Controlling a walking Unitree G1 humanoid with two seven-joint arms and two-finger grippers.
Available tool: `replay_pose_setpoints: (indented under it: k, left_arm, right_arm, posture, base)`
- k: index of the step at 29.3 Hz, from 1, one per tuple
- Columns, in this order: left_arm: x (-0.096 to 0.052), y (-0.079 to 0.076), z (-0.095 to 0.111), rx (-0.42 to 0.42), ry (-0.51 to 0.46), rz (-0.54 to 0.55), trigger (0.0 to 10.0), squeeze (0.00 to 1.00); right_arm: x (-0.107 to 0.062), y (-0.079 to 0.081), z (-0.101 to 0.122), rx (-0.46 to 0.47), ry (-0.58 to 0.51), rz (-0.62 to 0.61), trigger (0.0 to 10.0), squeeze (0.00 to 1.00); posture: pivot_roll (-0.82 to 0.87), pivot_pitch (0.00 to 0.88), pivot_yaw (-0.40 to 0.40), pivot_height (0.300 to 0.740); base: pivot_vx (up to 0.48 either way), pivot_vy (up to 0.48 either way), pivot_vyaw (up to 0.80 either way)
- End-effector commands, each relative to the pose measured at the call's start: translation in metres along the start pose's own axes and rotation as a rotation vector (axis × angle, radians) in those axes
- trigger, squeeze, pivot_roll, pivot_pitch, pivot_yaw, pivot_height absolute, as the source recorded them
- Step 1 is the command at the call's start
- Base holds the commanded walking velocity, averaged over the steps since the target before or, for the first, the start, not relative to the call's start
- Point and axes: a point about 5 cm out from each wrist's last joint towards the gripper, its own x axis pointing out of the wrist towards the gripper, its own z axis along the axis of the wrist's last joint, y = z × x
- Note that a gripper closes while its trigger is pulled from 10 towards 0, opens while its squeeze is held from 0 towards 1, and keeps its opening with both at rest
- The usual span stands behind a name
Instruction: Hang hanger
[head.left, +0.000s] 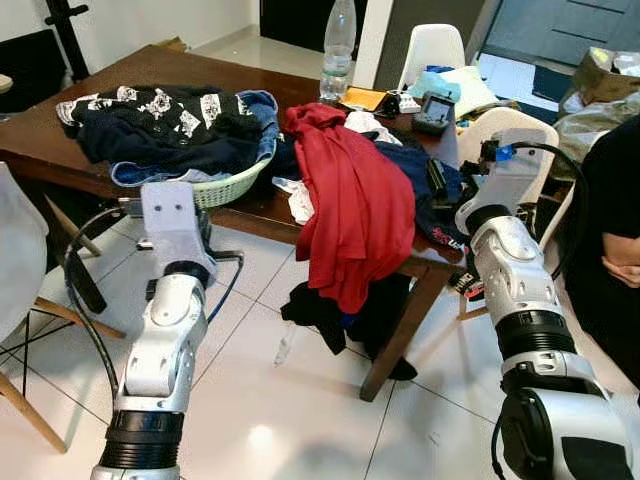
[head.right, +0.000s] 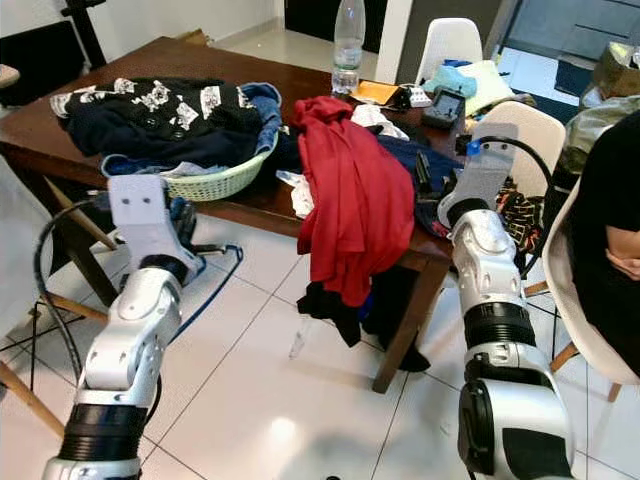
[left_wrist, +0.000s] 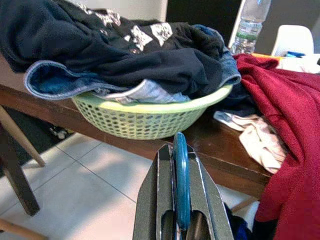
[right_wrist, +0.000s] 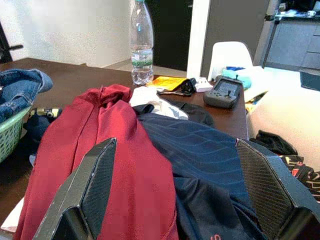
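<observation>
A: Surface?

B: Dark brown wooden surface (head.left: 150, 70), cluttered. Pale green basket (left_wrist: 145, 117) sits near its front edge, heaped with dark printed clothes (head.left: 165, 120) and a bit of denim. Beside the basket a red garment (head.left: 350, 200) drapes over the edge and hangs toward the floor, and a navy garment (right_wrist: 200, 155) lies just beside it. Further back there's a clear water bottle (head.left: 338, 50), a yellow booklet (right_wrist: 165, 82) and a small dark handheld device (right_wrist: 225, 92).

A: Room?

B: White tiled floor (head.left: 300, 400) with glare spots. A dark garment (head.left: 320, 310) lies on the tiles under the red one. White chairs (head.left: 432, 50) stand at the far side and on my right. A person in black (head.left: 610, 230) sits at my far right, only an arm and torso in view.

A: Hanger?

B: Blue hanger (left_wrist: 181, 180), thin rim of it, is clamped in my left gripper (left_wrist: 181, 165); jaws together on it, held low in front of the surface edge, pointing at the basket.

A: Other arm?

B: Right gripper (right_wrist: 185, 190) is up at the right corner of the surface, jaws wide apart, nothing between them, aimed over the red and navy garments.
</observation>
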Motion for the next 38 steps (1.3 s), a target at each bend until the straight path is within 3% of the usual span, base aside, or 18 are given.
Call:
replay_pose_setpoints:
  k: [1, 2, 3, 5, 6, 7, 8, 9, 10, 12, 20, 22, 24, 28, 30, 33, 34, 38]
  left_arm:
    - [-0.003, -0.006, -0.007, -0.032, 0.044, -0.045, 10.0, 0.00]
    - [-0.003, -0.006, -0.007, -0.032, 0.044, -0.045, 10.0, 0.00]
    - [-0.005, -0.010, -0.010, -0.051, 0.060, -0.085, 10.0, 0.00]
    - [-0.005, -0.010, -0.010, -0.051, 0.060, -0.085, 10.0, 0.00]
    - [-0.008, -0.014, -0.011, -0.062, 0.065, -0.153, 10.0, 0.00]
    - [-0.008, -0.014, -0.011, -0.062, 0.065, -0.153, 10.0, 0.00]
    - [-0.011, -0.016, -0.011, -0.056, 0.064, -0.209, 10.0, 0.00]
    - [-0.011, -0.016, -0.011, -0.056, 0.064, -0.209, 10.0, 0.00]
    - [-0.013, -0.014, -0.012, -0.048, 0.068, -0.267, 10.0, 0.00]
    - [-0.014, -0.012, -0.013, -0.041, 0.075, -0.308, 10.0, 0.00]
    - [-0.014, -0.008, -0.010, 0.016, 0.074, -0.413, 10.0, 0.00]
    - [-0.015, -0.008, -0.007, 0.068, 0.065, -0.479, 10.0, 0.00]
    - [-0.021, -0.013, -0.003, 0.267, 0.063, -0.697, 10.0, 0.00]
    - [-0.022, -0.013, -0.002, 0.401, 0.068, -0.808, 10.0, 0.00]
    - [-0.022, -0.013, -0.002, 0.401, 0.068, -0.808, 10.0, 0.00]
    - [-0.019, -0.013, -0.002, 0.503, 0.066, -0.867, 10.0, 0.00]
    - [-0.017, -0.013, -0.001, 0.533, 0.068, -0.898, 10.0, 0.00]
    - [-0.010, -0.013, 0.002, 0.581, 0.069, -0.942, 10.0, 0.00]
  right_arm:
    - [-0.003, 0.001, -0.012, 0.001, 0.056, 0.048, 10.0, 0.00]
    - [-0.003, 0.001, -0.012, 0.001, 0.056, 0.048, 10.0, 0.00]
    - [-0.009, 0.010, -0.018, -0.031, 0.086, 0.242, 10.0, 0.00]
    - [-0.009, 0.010, -0.018, -0.031, 0.086, 0.242, 10.0, 0.00]
    - [-0.026, 0.012, -0.019, -0.118, 0.116, 0.530, 10.0, 0.00]
    - [-0.026, 0.012, -0.019, -0.118, 0.116, 0.530, 10.0, 0.00]
    - [-0.042, 0.011, -0.018, -0.167, 0.159, 0.749, 10.0, 0.00]
    - [-0.042, 0.011, -0.018, -0.167, 0.159, 0.749, 10.0, 0.00]
    - [-0.051, 0.003, -0.006, -0.223, 0.181, 0.909, 10.0, 0.00]
    - [-0.055, -0.004, 0.005, -0.254, 0.193, 0.988, 10.0, 0.00]
    - [-0.055, -0.010, 0.023, -0.321, 0.218, 1.095, 10.0, 0.00]
    - [-0.056, -0.008, 0.023, -0.352, 0.252, 1.140, 10.0, 0.00]
    - [-0.065, 0.003, 0.002, -0.422, 0.360, 1.244, 10.0, 0.00]
    - [-0.072, 0.011, -0.009, -0.447, 0.403, 1.292, 10.0, 0.00]
    - [-0.072, 0.011, -0.009, -0.447, 0.403, 1.292, 10.0, 0.00]
    - [-0.077, 0.012, -0.010, -0.438, 0.411, 1.311, 10.0, 0.00]
    - [-0.079, 0.013, -0.010, -0.430, 0.401, 1.296, 10.0, 0.00]
    - [-0.083, 0.013, -0.009, -0.407, 0.378, 1.278, 10.0, 0.00]
  posture:
    - [0.18, 0.080, -0.102, 0.740]
    - [0.18, 0.080, -0.102, 0.740]
    - [0.18, 0.081, -0.103, 0.740]
    - [0.18, 0.081, -0.103, 0.740]
    - [0.18, 0.082, -0.107, 0.740]
    - [0.18, 0.082, -0.107, 0.740]
    - [0.18, 0.082, -0.107, 0.740]
    - [0.18, 0.082, -0.107, 0.740]
    - [0.17, 0.082, -0.108, 0.740]
    - [0.17, 0.081, -0.108, 0.740]
    - [0.18, 0.076, -0.111, 0.740]
    - [0.18, 0.071, -0.111, 0.740]
    - [0.19, 0.023, -0.089, 0.740]
    - [0.18, 0.012, -0.063, 0.740]
    - [0.18, 0.012, -0.063, 0.740]
    - [0.18, 0.005, -0.043, 0.740]
    - [0.17, 0.000, 0.040, 0.740]
    - [0.15, 0.000, 0.072, 0.740]
  base:
    - [0.000, 0.000, 0.00]
    - [0.000, 0.000, 0.00]
    - [0.000, 0.000, 0.00]
    - [0.000, 0.000, 0.00]
    - [0.000, 0.000, 0.00]
    - [0.000, 0.000, 0.00]
    - [0.000, 0.000, 0.00]
    - [0.000, 0.000, 0.00]
    - [0.000, 0.000, 0.00]
    - [0.000, 0.000, 0.00]
    - [0.000, 0.000, 0.00]
    - [0.000, 0.000, 0.00]
    - [0.000, 0.000, 0.00]
    - [0.000, 0.000, 0.00]
    - [0.000, 0.000, 0.00]
    - [0.000, 0.000, 0.00]
    - [0.000, 0.000, 0.00]
    - [0.000, 0.000, 0.00]
